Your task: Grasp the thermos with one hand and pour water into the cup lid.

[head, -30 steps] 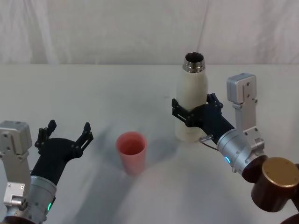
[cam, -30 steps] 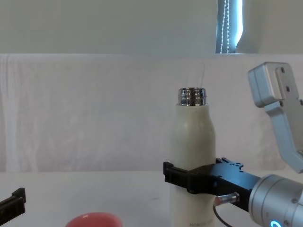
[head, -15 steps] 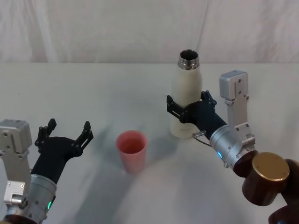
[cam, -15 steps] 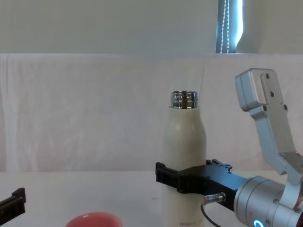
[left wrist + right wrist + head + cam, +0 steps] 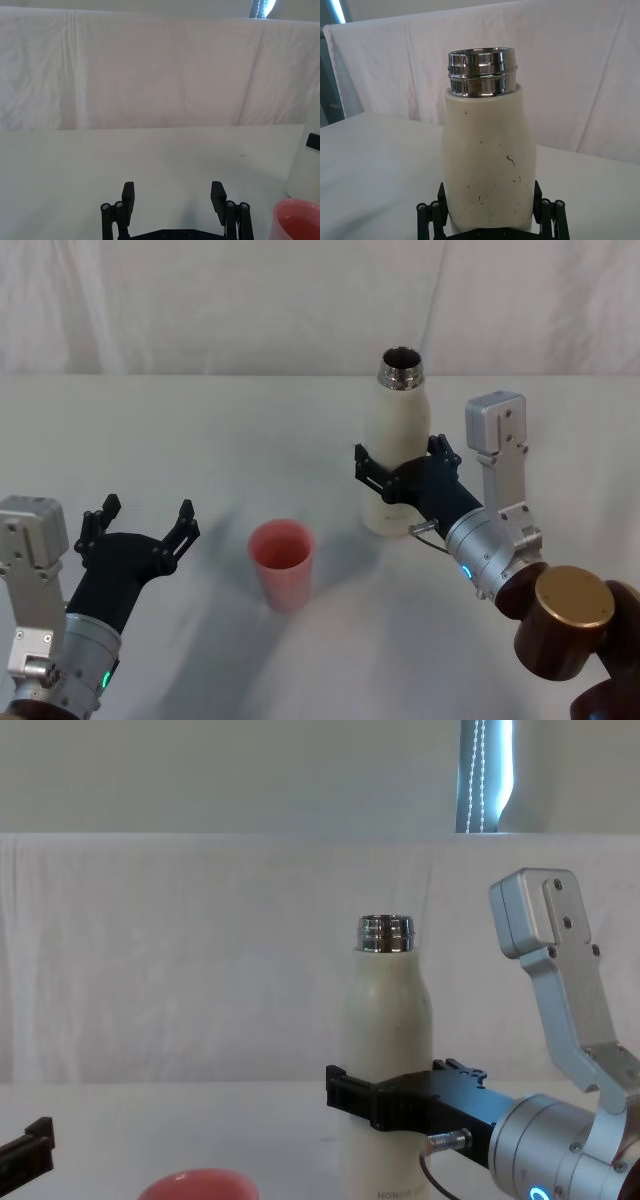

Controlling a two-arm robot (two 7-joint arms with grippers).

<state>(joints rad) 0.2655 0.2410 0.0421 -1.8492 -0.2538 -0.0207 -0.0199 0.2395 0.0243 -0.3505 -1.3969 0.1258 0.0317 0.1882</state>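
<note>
Cream-white thermos (image 5: 397, 455) is upright on the table (image 5: 200, 440), well right of the pink lid (image 5: 282, 562) and a bit farther back. Looks like the grasp step is basically done: the right gripper (image 5: 398, 476) has its jaws clamped around the lower body, one finger each side, pinching it. Neck's open, no cap. Next move, I'd guess, is lifting it, carrying it left over the lid and tipping gently so the stream lands inside. Left gripper (image 5: 140, 530) just sits near the lid's left, jaws spread wide, holding nothing.
</note>
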